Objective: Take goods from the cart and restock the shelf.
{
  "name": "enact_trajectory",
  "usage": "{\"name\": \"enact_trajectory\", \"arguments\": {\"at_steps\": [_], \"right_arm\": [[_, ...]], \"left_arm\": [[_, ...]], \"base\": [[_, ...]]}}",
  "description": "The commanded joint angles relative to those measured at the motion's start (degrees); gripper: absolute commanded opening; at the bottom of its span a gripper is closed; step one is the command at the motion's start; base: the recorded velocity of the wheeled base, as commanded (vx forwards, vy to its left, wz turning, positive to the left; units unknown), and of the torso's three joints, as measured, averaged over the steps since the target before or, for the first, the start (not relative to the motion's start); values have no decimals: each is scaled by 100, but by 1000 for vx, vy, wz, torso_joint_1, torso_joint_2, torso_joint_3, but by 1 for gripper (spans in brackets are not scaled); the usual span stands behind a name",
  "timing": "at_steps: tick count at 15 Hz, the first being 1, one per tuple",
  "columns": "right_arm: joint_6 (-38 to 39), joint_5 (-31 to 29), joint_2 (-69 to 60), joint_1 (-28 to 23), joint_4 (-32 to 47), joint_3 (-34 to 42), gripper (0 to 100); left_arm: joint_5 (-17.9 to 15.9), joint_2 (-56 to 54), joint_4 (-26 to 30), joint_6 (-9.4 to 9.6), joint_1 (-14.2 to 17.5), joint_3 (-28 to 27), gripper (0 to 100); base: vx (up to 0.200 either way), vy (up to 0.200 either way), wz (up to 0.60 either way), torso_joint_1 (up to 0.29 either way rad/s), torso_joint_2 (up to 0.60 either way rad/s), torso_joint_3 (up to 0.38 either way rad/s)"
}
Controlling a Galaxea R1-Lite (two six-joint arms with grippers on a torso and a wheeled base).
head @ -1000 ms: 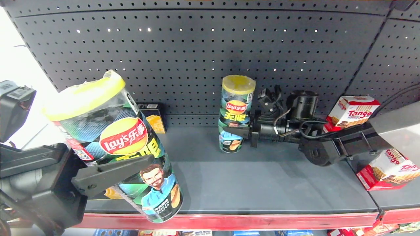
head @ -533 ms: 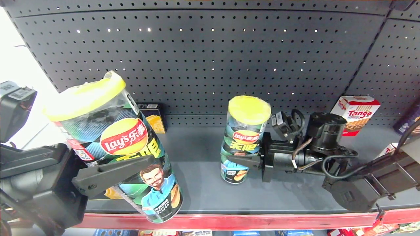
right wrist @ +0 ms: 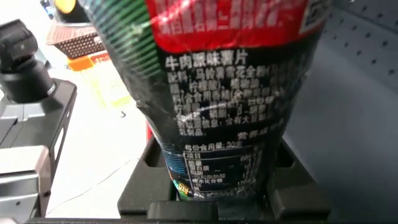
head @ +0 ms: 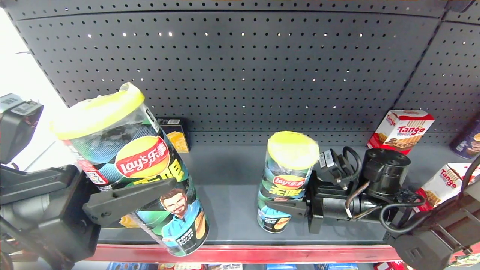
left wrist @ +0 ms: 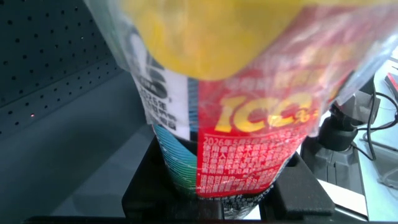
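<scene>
Holding stock: right claw grasps upright can, 5 o'clock, near shelf front edge; your release there risks a fall; left claw grasps tilted can, 8 o'clock.

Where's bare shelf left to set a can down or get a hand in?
Bare shelf between the left can and the middle can, back to the small box and pegboard. Also behind the middle can. Crowded at the right end: wafer boxes plus the right arm.
</scene>
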Motion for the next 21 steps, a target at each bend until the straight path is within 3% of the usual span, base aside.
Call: {"name": "enact_trajectory", "arguments": {"at_steps": [1,6,7,13,21], "right_arm": [[-17,14,152,7,-11,26,0],[-17,14,363,33,-99,-53,0],[-17,5,398,51,-160,-53,100],[-26,-13,170,-19,-204,96,100],[-35,-13,-1140,-784,-204,1204,100]], "left_arm": [[0,-1,-4,-1,2,-1,0],[0,-1,-4,-1,2,-1,0],[0,-1,-4,-1,2,-1,0],[0,-1,-13,-1,2,34,0],[0,-203,-13,-1,10,403,0]], "base": [[0,0,0,0,0,0],[0,0,0,0,0,0],[0,0,0,0,0,0],[0,0,0,0,0,0],[0,0,0,0,0,0]]}}
